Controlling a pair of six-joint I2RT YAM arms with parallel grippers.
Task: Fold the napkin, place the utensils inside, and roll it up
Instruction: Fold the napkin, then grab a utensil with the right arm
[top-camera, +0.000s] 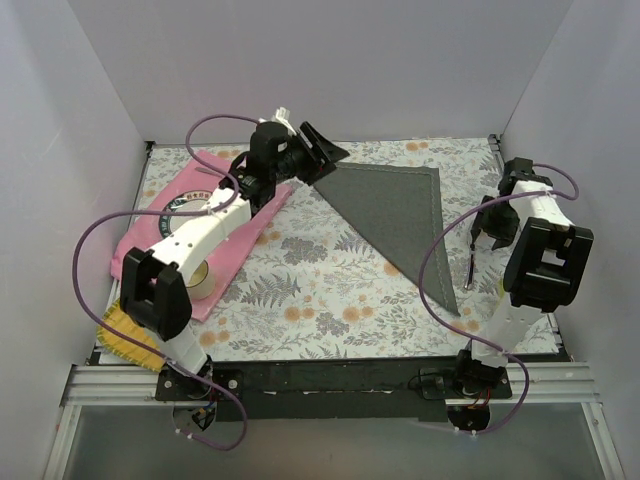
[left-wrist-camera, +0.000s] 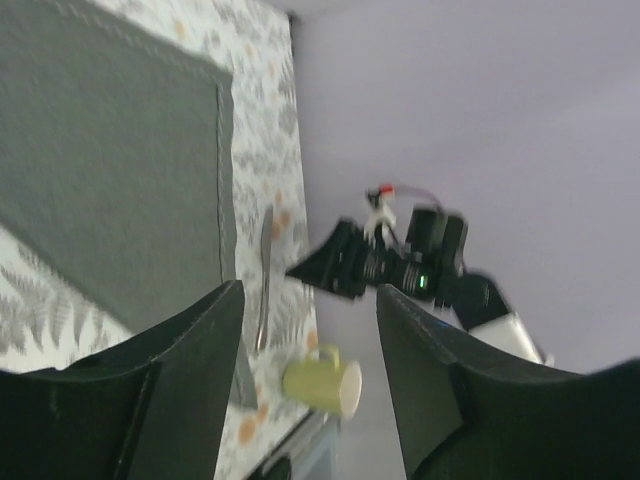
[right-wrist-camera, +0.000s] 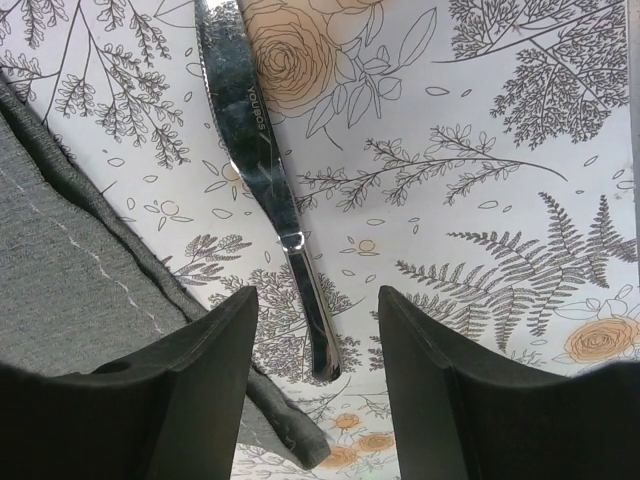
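Note:
The dark grey napkin (top-camera: 400, 215) lies folded into a triangle on the floral tablecloth, its stitched hem plain in the left wrist view (left-wrist-camera: 110, 180). A silver table knife (top-camera: 468, 272) lies just right of the napkin's short right edge. My left gripper (top-camera: 335, 163) hovers open at the napkin's far left corner, nothing between its fingers (left-wrist-camera: 190, 380). My right gripper (top-camera: 490, 240) is open over the knife (right-wrist-camera: 262, 150), the handle end lying between its fingers (right-wrist-camera: 430, 380), with the napkin's edge (right-wrist-camera: 70, 270) to the left. No other utensils show.
A pink placemat (top-camera: 195, 195) lies at the left under the left arm, with a cup and a plate on it and a yellow cloth (top-camera: 128, 337) at the near left corner. A green mug (left-wrist-camera: 322, 385) stands upright near the knife (left-wrist-camera: 265, 280). White walls enclose the table.

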